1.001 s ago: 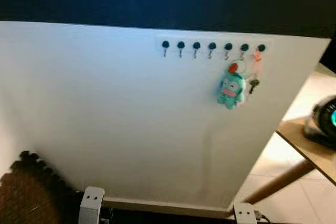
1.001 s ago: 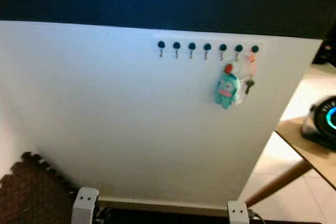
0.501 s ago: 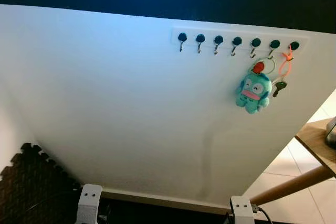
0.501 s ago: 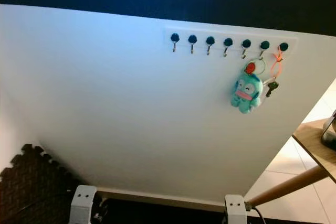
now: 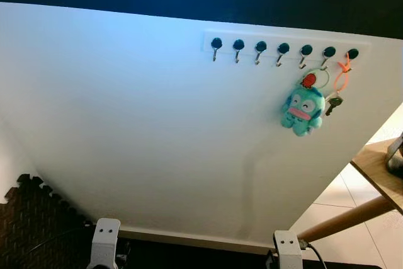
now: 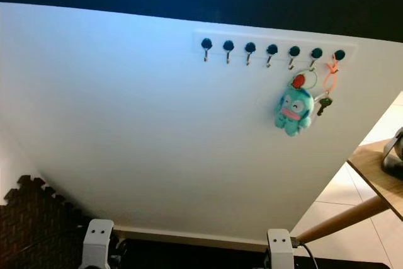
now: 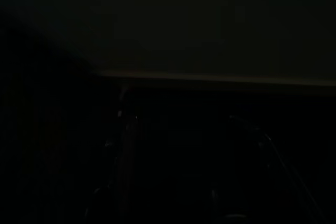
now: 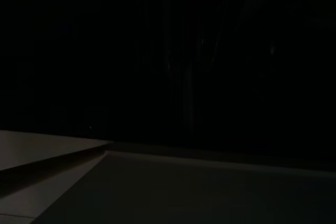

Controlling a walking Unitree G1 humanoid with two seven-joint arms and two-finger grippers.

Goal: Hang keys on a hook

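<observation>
Keys with teal plush charm hang from hook rail at the white panel's upper right corner; grippers' state cannot be told.

The white panel is brightly lit with a bluish cast and slightly soft (both wrist views are nearly black).

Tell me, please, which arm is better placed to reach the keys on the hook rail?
Probably right. The keys and teal plush hang at the hook rail's right end, roughly above the right arm; the left arm would have to reach across. Both hang low.
</observation>
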